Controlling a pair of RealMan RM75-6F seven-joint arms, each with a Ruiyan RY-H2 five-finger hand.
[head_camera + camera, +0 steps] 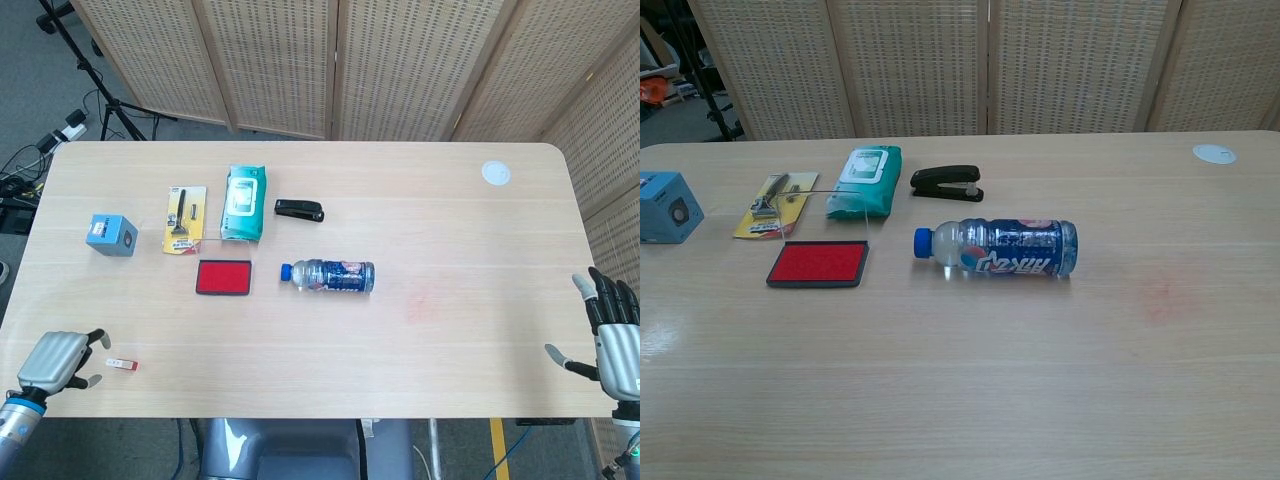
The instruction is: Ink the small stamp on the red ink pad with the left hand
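The small stamp (121, 364), white with a red end, lies flat near the table's front left edge. My left hand (58, 362) hovers at that corner just left of the stamp, fingers apart and holding nothing. The red ink pad (224, 277) (818, 264) lies open left of centre, well away from the stamp. My right hand (615, 339) stays off the right edge, fingers spread and empty. Neither hand shows in the chest view.
A plastic bottle (328, 276) lies on its side right of the pad. Behind the pad are a razor pack (184, 219), a teal wipes pack (243, 202) and a black stapler (299, 210). A blue box (110, 235) stands far left, a white disc (495, 173) at the back right.
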